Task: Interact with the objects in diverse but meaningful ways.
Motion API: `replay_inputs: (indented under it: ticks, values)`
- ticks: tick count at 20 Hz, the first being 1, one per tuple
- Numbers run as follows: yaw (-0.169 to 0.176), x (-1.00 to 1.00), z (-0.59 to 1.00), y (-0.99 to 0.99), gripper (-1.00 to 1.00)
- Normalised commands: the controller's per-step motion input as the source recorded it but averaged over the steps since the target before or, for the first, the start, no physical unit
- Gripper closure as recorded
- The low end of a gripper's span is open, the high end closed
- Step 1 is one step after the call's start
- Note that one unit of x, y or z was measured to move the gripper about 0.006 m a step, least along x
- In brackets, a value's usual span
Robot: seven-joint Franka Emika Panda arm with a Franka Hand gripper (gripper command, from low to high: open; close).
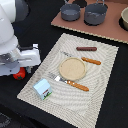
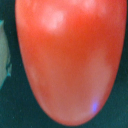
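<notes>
- Black counter point(image 1: 107, 100); woven placemat point(image 1: 95, 85) just beside end effector point(image 1: 18, 70).
- End effector low over red tomato point(image 2: 70, 60); finger opening and grip cannot be told.

The tomato point(image 2: 70, 60) is glossy red with pale highlights. The milk carton point(image 1: 43, 89) is pale blue and white. The sausage point(image 1: 86, 49) is dark brown. The plate point(image 1: 72, 68) is tan, on a beige woven-patterned placemat point(image 1: 102, 85). The fork point(image 1: 70, 82) and knife point(image 1: 90, 60) have orange handles. The two pots point(image 1: 95, 14) are grey. The counter point(image 1: 30, 30) is black.
</notes>
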Motion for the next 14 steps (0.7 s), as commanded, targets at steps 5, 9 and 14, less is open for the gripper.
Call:
replay_inputs:
  ticks: [5,9,14]
  values:
    - [-0.020,0.13,0.00,0.09,1.00]
    - [-0.010,0.15,0.00,0.01,1.00]
    - [-0.015,0.09,-0.05,0.00,-1.00]
